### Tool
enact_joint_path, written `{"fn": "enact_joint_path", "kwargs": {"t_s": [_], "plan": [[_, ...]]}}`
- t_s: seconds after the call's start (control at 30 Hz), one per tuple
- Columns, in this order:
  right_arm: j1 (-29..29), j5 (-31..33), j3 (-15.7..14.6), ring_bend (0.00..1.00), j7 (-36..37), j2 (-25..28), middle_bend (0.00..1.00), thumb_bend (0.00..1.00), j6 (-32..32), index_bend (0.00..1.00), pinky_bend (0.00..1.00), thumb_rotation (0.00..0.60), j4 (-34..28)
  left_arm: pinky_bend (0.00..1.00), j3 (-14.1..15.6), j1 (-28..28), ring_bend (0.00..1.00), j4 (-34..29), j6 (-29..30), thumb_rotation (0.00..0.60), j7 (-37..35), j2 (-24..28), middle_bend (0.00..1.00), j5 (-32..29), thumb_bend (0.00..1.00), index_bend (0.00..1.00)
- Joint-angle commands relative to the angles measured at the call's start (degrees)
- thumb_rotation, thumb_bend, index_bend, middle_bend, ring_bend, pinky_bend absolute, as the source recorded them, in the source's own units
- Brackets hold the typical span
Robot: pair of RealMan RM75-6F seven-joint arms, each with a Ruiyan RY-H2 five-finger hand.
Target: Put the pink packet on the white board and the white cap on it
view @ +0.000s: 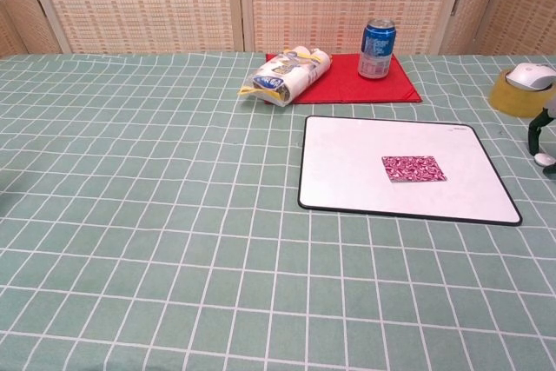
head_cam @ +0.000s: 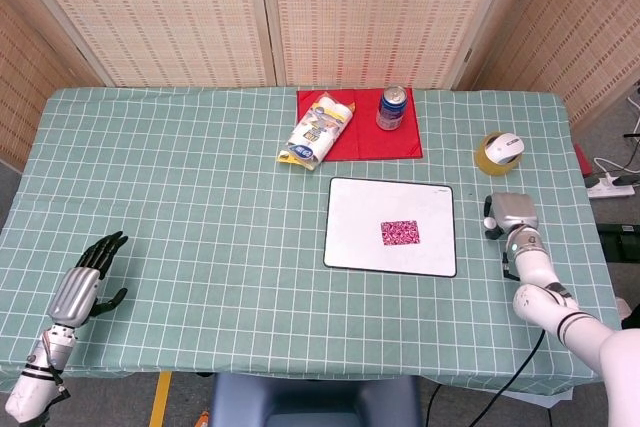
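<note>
At the far left, near the front edge of the green checked tablecloth (head_cam: 200, 207), the left hand (head_cam: 85, 282) is held on its side just above the cloth with its dark fingers (head_cam: 103, 250) stretched out and spread, holding nothing. Further right, toward the back of the table, a yellow and white snack bag (head_cam: 318, 129) lies partly on the cloth and partly on the left end of a red mat (head_cam: 350, 142), and a blue drink can (head_cam: 391, 107) stands upright on the same mat. In front of the mat lies the white board (head_cam: 365, 207) with its dark rim, flat on the cloth, and the pink packet (head_cam: 400, 233) rests on it a little right of centre, lying flat and apart from the rim. Right of the board, a roll of yellow tape (head_cam: 492, 155) lies on the cloth with a white computer mouse (head_cam: 506, 146) resting on top of it. In front of the tape the right hand (head_cam: 512, 215) sits just beside the board's right edge; the white cap (head_cam: 490, 224) lies on the cloth at the hand's left side, right by its fingers. In the chest view only a dark fingertip shows at the frame's right border just above the cap, and whether the fingers have actually closed on the cap cannot be told.
</note>
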Motion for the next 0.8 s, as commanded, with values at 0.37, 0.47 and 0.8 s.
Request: {"fn": "enact_joint_path", "kwargs": {"t_s": [0.37, 0.47, 0.8], "plan": [[0.00, 0.82, -0.14, 1.00, -0.55, 0.79, 1.00, 0.26, 0.33, 0.47, 1.00, 0.600, -0.72, 0.11, 0.04, -0.01, 0.00, 0.06, -0.14, 0.600, 0.11, 0.03, 0.00, -0.02, 0.28, 0.00], [0.15, 1.28, -0.30, 1.00, -0.86, 0.47, 1.00, 0.26, 0.04, 0.46, 1.00, 0.600, -0.43, 0.11, 0.03, -0.01, 0.00, 0.04, -0.11, 0.600, 0.06, 0.04, 0.00, -0.01, 0.28, 0.00], [0.35, 2.16, -0.45, 1.00, -1.42, 0.24, 1.00, 0.26, 0.20, 0.48, 1.00, 0.600, -0.10, 0.11, -0.01, -0.04, 0.00, -0.12, -0.34, 0.600, -0.43, 0.17, 0.00, -0.14, 0.28, 0.00]]}}
